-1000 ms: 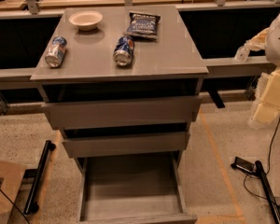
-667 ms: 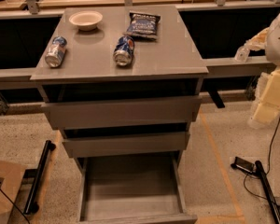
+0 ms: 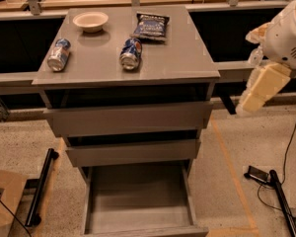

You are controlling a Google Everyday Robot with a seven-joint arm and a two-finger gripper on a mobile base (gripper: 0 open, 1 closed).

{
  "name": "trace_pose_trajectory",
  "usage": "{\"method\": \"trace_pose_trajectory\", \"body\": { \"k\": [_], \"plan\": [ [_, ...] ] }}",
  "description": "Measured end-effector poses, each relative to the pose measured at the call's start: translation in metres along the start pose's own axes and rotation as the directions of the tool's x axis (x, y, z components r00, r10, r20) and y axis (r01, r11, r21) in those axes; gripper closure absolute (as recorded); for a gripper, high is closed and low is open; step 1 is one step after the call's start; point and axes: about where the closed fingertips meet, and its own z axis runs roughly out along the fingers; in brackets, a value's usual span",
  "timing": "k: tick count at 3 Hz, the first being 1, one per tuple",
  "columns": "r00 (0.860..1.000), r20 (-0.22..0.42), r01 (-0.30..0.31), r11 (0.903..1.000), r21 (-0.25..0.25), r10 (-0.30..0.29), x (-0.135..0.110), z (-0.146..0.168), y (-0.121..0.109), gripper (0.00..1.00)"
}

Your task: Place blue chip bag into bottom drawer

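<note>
The blue chip bag (image 3: 151,25) lies flat on the back right of the grey cabinet top (image 3: 98,65), dark navy with white lettering. The bottom drawer (image 3: 138,196) is pulled fully open below the two wider drawers, and its grey tray holds nothing. My gripper (image 3: 259,90), a cream-coloured piece hanging from the white arm (image 3: 286,33), is off the cabinet's right side. It sits higher than the cabinet top, well away from the bag, and nothing shows in it.
Two blue-silver soda cans lie on the top, one at the left (image 3: 58,55) and one in the middle (image 3: 130,53). A white bowl (image 3: 90,20) stands at the back. The top drawer (image 3: 128,118) and middle drawer (image 3: 133,152) are nearly closed. Cables and a black stand (image 3: 271,181) lie on the floor at right.
My arm and gripper have shifted a little left, toward the cabinet's right edge. The bag, cans, bowl and drawers have not moved.
</note>
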Motion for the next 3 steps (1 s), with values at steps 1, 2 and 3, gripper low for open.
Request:
{"method": "trace_pose_trajectory", "body": {
  "k": [1,2,3],
  "plan": [
    [1.000,0.028,-0.002,0.9992,0.040,0.001,-0.007,0.001,-0.011,0.00],
    [0.999,0.040,0.009,0.9992,0.039,-0.011,-0.009,0.003,-0.008,0.00],
    [0.992,0.119,0.032,0.9961,0.082,-0.041,-0.034,0.017,-0.033,0.00]
  ]
}}
